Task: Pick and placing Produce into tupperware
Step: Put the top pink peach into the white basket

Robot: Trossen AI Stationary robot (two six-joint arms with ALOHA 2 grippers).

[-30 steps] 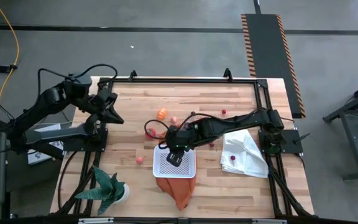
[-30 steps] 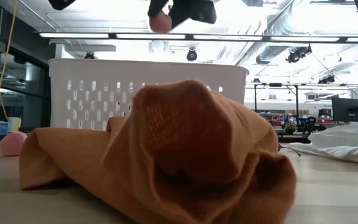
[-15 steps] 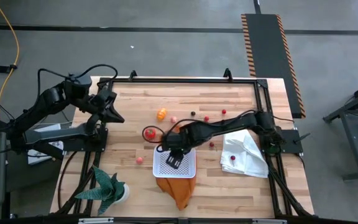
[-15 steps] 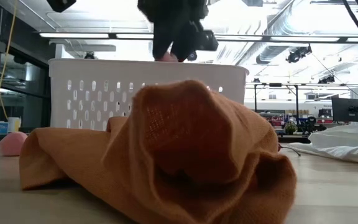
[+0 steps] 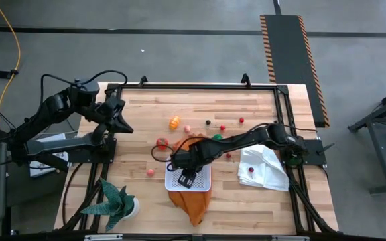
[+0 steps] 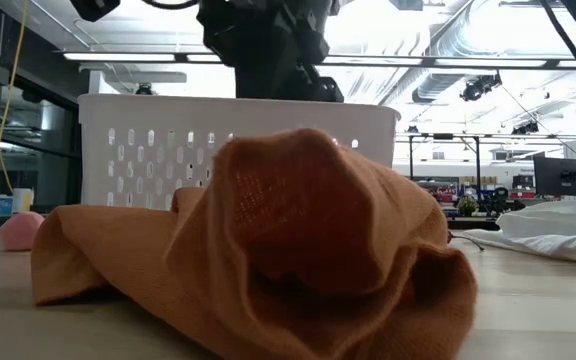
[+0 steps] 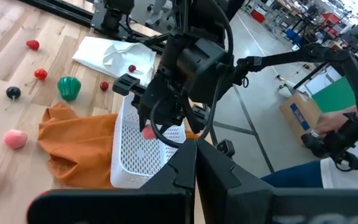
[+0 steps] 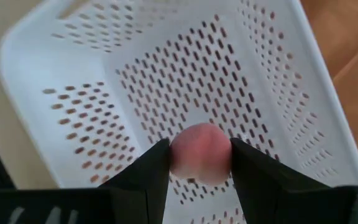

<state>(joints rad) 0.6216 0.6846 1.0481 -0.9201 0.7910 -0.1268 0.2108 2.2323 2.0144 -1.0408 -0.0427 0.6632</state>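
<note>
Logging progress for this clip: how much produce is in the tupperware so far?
None visibly inside the tupperware yet. In hand: the right gripper holds a pink piece above its base. Left: orange piece, red piece and more on the table. Left gripper waits.

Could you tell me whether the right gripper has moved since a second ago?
Yes. In the high view the right gripper has shifted toward the potted plant, and it now holds the pink fruit over the white container.

Both arms are matte black all over, chunky jointed segments with thin black cables looping off them; the right tool has flat, angular dark fingers, and the left tool ends in wedge-shaped black ones pressed together
</note>
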